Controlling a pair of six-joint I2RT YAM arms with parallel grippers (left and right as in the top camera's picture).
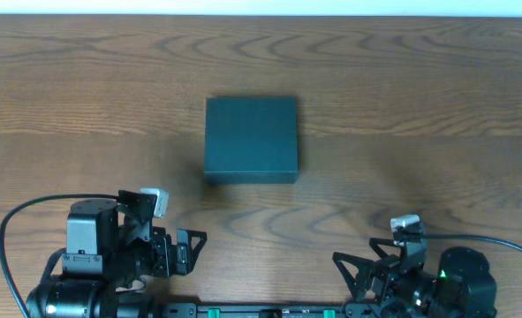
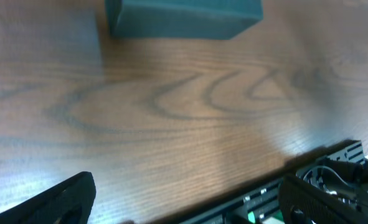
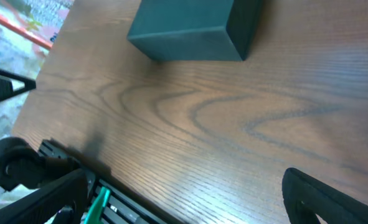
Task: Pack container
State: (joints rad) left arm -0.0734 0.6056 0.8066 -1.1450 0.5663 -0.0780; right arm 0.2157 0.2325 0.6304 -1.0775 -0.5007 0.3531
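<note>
The container [image 1: 251, 139] is a dark green, matte, square box with its lid shut, standing in the middle of the wooden table. It shows at the top of the left wrist view [image 2: 182, 17] and of the right wrist view [image 3: 193, 26]. My left gripper [image 1: 188, 250] is open and empty at the front left, well short of the box. My right gripper [image 1: 359, 270] is open and empty at the front right. In each wrist view the two fingers stand wide apart over bare wood, left [image 2: 187, 202] and right [image 3: 190, 199].
The wooden table [image 1: 419, 106] spreads wide round the box. A black rail with green parts [image 1: 252, 311] runs along the front edge between the arm bases. Cables [image 1: 13, 221] loop from each base. No snack packets show.
</note>
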